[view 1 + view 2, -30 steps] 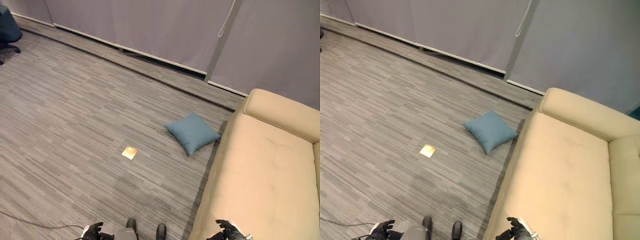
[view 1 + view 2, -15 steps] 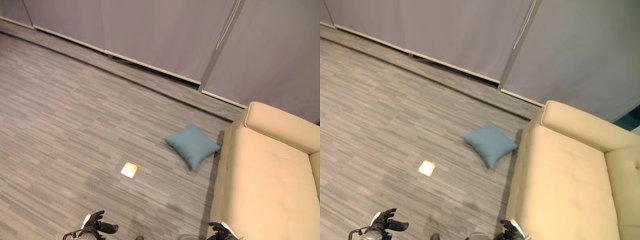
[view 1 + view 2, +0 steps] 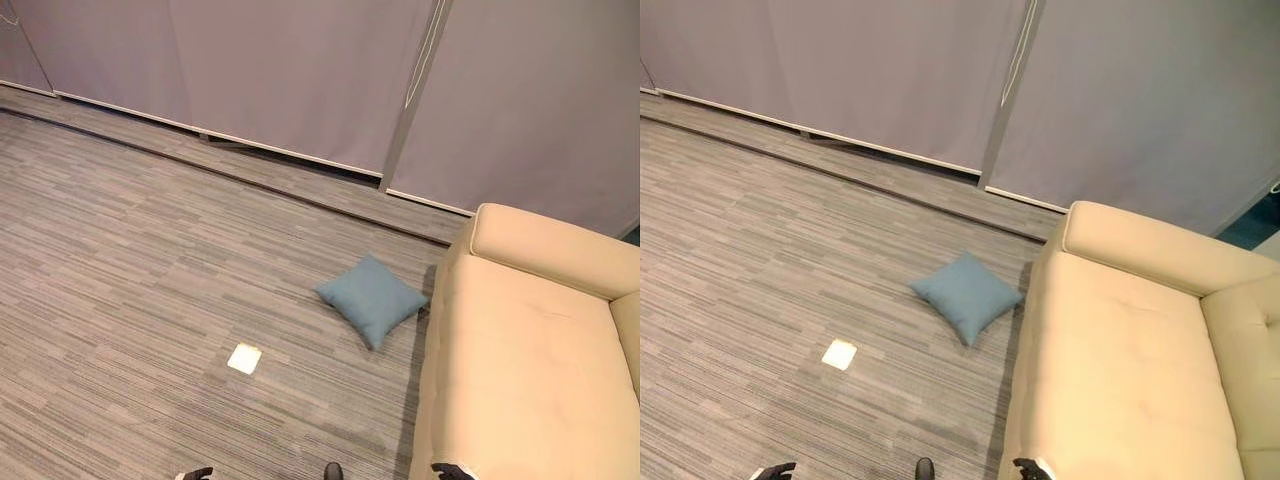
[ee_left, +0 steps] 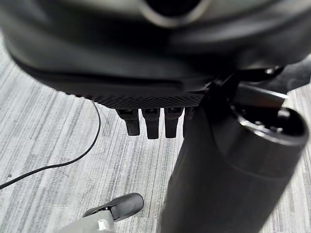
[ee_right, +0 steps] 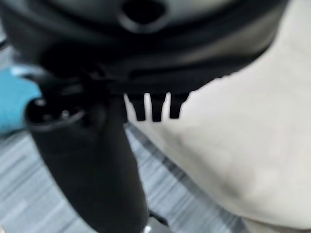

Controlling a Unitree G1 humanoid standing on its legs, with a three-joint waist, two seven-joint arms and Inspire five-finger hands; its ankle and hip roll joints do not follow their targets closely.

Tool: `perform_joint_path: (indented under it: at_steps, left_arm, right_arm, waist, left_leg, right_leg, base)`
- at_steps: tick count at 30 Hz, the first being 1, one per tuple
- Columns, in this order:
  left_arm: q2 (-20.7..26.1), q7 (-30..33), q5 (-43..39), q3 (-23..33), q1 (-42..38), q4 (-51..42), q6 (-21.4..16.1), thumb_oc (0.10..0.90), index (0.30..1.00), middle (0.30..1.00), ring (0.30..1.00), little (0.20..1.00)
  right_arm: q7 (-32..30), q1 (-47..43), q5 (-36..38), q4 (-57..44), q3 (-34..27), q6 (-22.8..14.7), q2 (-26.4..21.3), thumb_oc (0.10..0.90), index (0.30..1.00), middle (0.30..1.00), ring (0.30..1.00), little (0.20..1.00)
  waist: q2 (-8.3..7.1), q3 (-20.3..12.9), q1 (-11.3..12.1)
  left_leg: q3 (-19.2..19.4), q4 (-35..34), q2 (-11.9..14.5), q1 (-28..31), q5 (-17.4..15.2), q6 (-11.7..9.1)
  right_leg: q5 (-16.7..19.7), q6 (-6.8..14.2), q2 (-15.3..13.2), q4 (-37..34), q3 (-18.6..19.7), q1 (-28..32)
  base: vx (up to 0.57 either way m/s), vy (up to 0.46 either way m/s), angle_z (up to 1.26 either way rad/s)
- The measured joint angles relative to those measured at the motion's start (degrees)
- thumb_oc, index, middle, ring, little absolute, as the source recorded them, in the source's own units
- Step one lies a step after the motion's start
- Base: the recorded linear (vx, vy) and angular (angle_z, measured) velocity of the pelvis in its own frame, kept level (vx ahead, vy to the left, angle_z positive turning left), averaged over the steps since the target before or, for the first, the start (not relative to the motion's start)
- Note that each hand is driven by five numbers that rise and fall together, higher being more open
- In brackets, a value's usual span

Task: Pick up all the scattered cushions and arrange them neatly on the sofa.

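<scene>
A blue square cushion [image 3: 371, 300] lies flat on the grey carpet, its corner close to the front edge of the beige sofa [image 3: 530, 380]. The sofa's seat holds nothing. My left hand [image 3: 196, 473] hangs low over the carpet, well short of the cushion. In the left wrist view its fingers [image 4: 151, 123] are straight and hold nothing. My right hand [image 3: 1032, 466] hangs beside the sofa's front edge. Its fingers [image 5: 155, 108] are straight too, with the sofa's beige cloth [image 5: 248, 141] past them. Both hands are far from the cushion.
A small pale floor plate [image 3: 245, 357] sits in the carpet to the left of the cushion. Grey curtains [image 3: 300, 70] close off the far side above a floor rail. A blue patch [image 5: 12, 104] shows beside the right thumb; it is the cushion.
The whole picture has shifted, so the camera moved: the office chair left the view and both hands sank to the lower edge. The cushion lies where it did.
</scene>
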Motion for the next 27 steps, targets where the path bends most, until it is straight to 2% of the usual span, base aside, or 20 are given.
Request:
perform_joint_path:
  at_steps: [6,7,8,9,10,11,12,13,14,15,16,17,18,19,20,22,23,25,27]
  left_arm:
    - [-0.19,-0.02,0.04,0.03,0.13,-0.11,0.06,0.8,0.9,0.9,0.9,0.9]
    - [-0.2,0.0,0.01,0.05,0.12,-0.22,0.06,0.8,0.9,0.9,0.9,0.9]
    - [0.18,0.02,0.0,0.09,-0.48,-0.51,0.03,0.8,0.9,0.9,0.9,0.9]
    - [0.78,0.02,-0.01,0.03,-1.55,-0.52,-0.09,0.8,0.9,0.9,0.9,0.9]
    - [0.89,0.05,-0.02,0.06,-2.86,-0.26,0.0,0.8,0.9,0.9,0.9,0.9]
    - [0.81,-0.02,-0.02,0.03,-3.45,-0.35,0.0,0.8,0.9,0.9,0.9,0.9]
    - [0.63,0.01,-0.04,0.06,-3.09,-0.27,-0.04,0.8,0.9,0.9,0.9,0.9]
    - [0.48,0.09,-0.01,0.06,-2.66,0.83,0.0,0.8,0.9,0.9,0.9,0.9]
    - [0.48,0.11,-0.02,0.09,-2.95,1.36,0.02,0.8,0.9,0.9,0.9,0.9]
    - [0.4,0.08,0.01,0.06,-2.72,1.53,0.01,0.8,0.9,0.9,0.9,0.9]
    - [-0.02,0.09,0.01,0.05,-2.64,2.18,0.01,0.8,0.9,0.9,0.9,0.9]
    - [-1.07,0.12,0.0,0.07,-2.33,2.54,0.02,0.8,0.9,0.9,0.9,0.9]
    - [-2.01,0.09,0.0,0.08,-2.25,1.99,-0.24,0.8,0.9,0.9,0.9,0.9]
    - [-0.7,0.06,-0.05,0.39,-2.3,1.24,-0.22,0.8,0.9,0.9,0.9,0.9]
    - [-0.37,-0.02,-0.04,0.59,-1.45,1.72,0.25,0.8,0.9,0.9,0.9,0.9]
    - [-0.91,-0.04,-0.04,0.68,-0.31,2.17,0.29,0.8,0.9,0.9,0.9,0.9]
    - [-0.14,0.02,-0.03,0.6,0.71,2.02,0.1,0.8,0.9,0.9,0.9,0.9]
    - [0.41,-0.02,-0.01,0.69,2.14,1.6,-0.04,0.8,0.9,0.9,0.9,0.9]
    - [0.39,-0.25,-0.01,0.61,1.85,1.75,-0.02,0.8,0.9,0.9,0.9,0.9]
  right_arm:
    - [-0.05,-0.01,0.2,0.35,-0.51,-0.02,-0.37,0.8,0.9,0.9,0.9,0.9]
    - [-0.06,-0.15,0.18,0.33,-0.41,-0.03,-0.43,0.8,0.9,0.9,0.9,0.9]
    - [0.01,-0.84,0.16,0.31,-0.07,-0.02,-0.31,0.8,0.9,0.9,0.9,0.9]
    - [0.0,-1.68,0.13,0.48,0.68,-0.09,-0.17,0.8,0.9,0.9,0.9,0.9]
    - [0.0,-2.25,0.06,1.17,0.75,-0.02,-0.08,0.8,0.9,0.9,0.9,0.9]
    - [-0.08,-2.44,0.01,1.86,0.76,0.17,-0.2,0.8,0.9,0.9,0.9,0.9]
    - [-0.13,-2.44,-0.05,2.02,0.76,0.4,-0.58,0.8,0.9,0.9,0.9,0.9]
    - [-0.33,-2.43,-0.13,2.09,1.08,0.68,-1.01,0.8,0.9,0.9,0.9,0.9]
    - [-0.28,-2.58,-0.15,2.06,1.2,0.8,-1.34,0.8,0.9,0.9,0.9,0.9]
    - [-0.3,-3.1,-0.21,2.14,1.28,0.92,-1.48,0.8,0.9,0.9,0.9,0.9]
    - [-0.33,-3.06,-0.27,2.25,1.48,1.02,-1.63,0.8,0.9,0.9,0.9,0.9]
    - [-0.34,-3.33,-0.44,3.53,2.08,1.01,-1.99,0.8,0.9,0.9,0.9,0.9]
    - [-0.21,-3.96,-0.62,4.73,1.49,1.46,-2.64,0.8,0.9,0.9,0.9,0.9]
    - [-0.22,-3.09,-0.94,4.47,0.7,1.71,-1.17,0.8,0.9,0.9,0.9,0.9]
    - [-0.26,-2.76,-1.19,3.84,0.77,1.39,-0.71,0.8,0.9,0.9,0.9,0.9]
    - [-0.36,-3.19,-1.97,2.91,1.03,0.48,-1.01,0.8,0.9,0.9,0.9,0.9]
    - [-0.2,-3.69,-2.56,3.81,1.25,0.66,0.24,0.8,0.9,0.9,0.9,0.9]
    - [-0.13,-1.45,-2.64,4.08,1.77,0.99,0.9,0.8,0.9,0.9,0.9,0.9]
    - [-0.19,-0.71,-2.63,4.03,1.89,1.05,0.69,0.8,0.9,0.9,0.9,0.9]
  waist:
    - [1.8,0.59,0.24]
    - [2.16,0.79,0.63]
    - [1.92,1.8,0.74]
    - [0.71,3.2,0.47]
    - [-0.44,4.17,0.58]
    - [-1.48,4.65,0.46]
    - [-1.83,4.8,0.67]
    - [-2.53,4.51,0.4]
    - [-2.37,4.7,0.49]
    - [-2.31,4.94,0.41]
    - [-1.67,4.7,0.36]
    - [0.27,4.16,0.69]
    - [4.62,3.99,2.12]
    - [2.2,4.68,3.48]
    - [1.22,4.12,3.84]
    - [1.32,3.92,3.6]
    - [0.59,3.61,4.05]
    - [-0.95,1.77,4.57]
    - [-0.99,0.76,5.2]
  left_leg:
    - [-1.47,3.01,0.77,-1.27,-1.12,-1.58]
    - [-1.64,4.55,1.14,-2.45,-1.4,-2.6]
    - [-1.85,9.22,1.37,-5.35,-2.25,-3.93]
    - [-1.86,14.45,0.71,-8.08,-2.04,-4.91]
    - [-1.23,17.93,0.15,-10.53,-0.5,-7.35]
    - [-0.41,19.77,-0.22,-12.03,-0.11,-8.11]
    - [0.38,19.41,0.16,-11.94,-0.69,-7.09]
    - [2.11,14.43,0.43,-11.51,-0.53,-6.78]
    - [2.05,11.25,0.41,-10.93,-0.38,-7.02]
    - [2.66,9.37,0.29,-11.49,-0.05,-7.28]
    - [3.17,6.96,0.2,-11.55,0.16,-7.07]
    - [2.77,3.62,1.98,-12.16,-0.01,-7.21]
    - [1.49,1.61,6.17,-12.68,-0.18,-9.04]
    - [1.95,3.51,5.12,-12.51,2.25,-8.33]
    - [1.94,4.39,4.42,-12.4,1.39,-7.47]
    - [1.74,4.53,3.96,-11.78,0.43,-6.35]
    - [2.94,5.62,3.81,-11.22,1.22,-5.18]
    - [3.13,6.58,2.01,-10.77,1.07,-4.21]
    - [3.14,7.55,0.99,-11.32,0.13,-2.52]
  right_leg:
    - [-0.66,-1.04,0.46,0.02,-1.45,1.21]
    - [-0.84,-1.34,1.1,0.42,-2.2,0.85]
    - [-2.65,-3.06,0.92,3.37,-3.28,-0.9]
    - [-3.15,-3.21,-0.58,4.97,-3.87,-2.2]
    - [-3.46,-3.39,-1.73,4.82,-4.59,-2.16]
    - [-3.53,-3.51,-2.72,3.64,-4.79,-1.46]
    - [-3.53,-3.51,-3.09,2.56,-5.0,-0.7]
    - [-3.74,-3.45,-3.39,-0.48,-5.06,0.7]
    - [-3.84,-3.38,-3.78,-0.47,-5.06,0.44]
    - [-4.56,-2.33,-3.69,-0.52,-5.12,0.31]
    - [-6.11,-0.27,-3.59,-0.52,-5.08,0.09]
    - [-9.31,2.76,-1.39,0.67,-5.44,-0.01]
    - [-10.42,-0.89,1.84,9.51,-7.5,-3.54]
    - [-9.26,-3.14,0.45,10.22,-3.82,-3.05]
    - [-9.67,-2.73,0.02,10.23,-2.83,-3.38]
    - [-9.54,-2.39,-0.22,9.98,-2.85,-3.49]
    - [-12.88,-0.86,-1.45,15.12,-3.06,-3.72]
    - [-12.91,-0.03,-3.06,15.21,-3.06,-3.45]
    - [-13.38,0.84,-3.85,15.37,-2.95,-3.55]
  base:
    - [0.0,-0.05,0.13]
    - [-0.03,-0.056,0.21]
    - [0.04,-0.022,0.34]
    - [0.05,-0.009,0.5]
    - [0.13,0.01,0.54]
    - [0.16,0.023,0.38]
    - [0.21,0.042,0.36]
    - [0.18,0.054,0.21]
    - [0.18,0.068,0.24]
    - [0.17,0.075,0.15]
    - [0.19,0.1,0.24]
    - [0.24,0.123,0.07]
    - [0.29,0.143,-0.07]
    - [0.21,0.096,-0.31]
    - [0.27,0.129,-0.37]
    - [0.31,0.162,-0.45]
    - [0.26,0.166,-0.25]
    - [0.2,0.163,-0.12]
    - [0.12,0.128,-0.07]
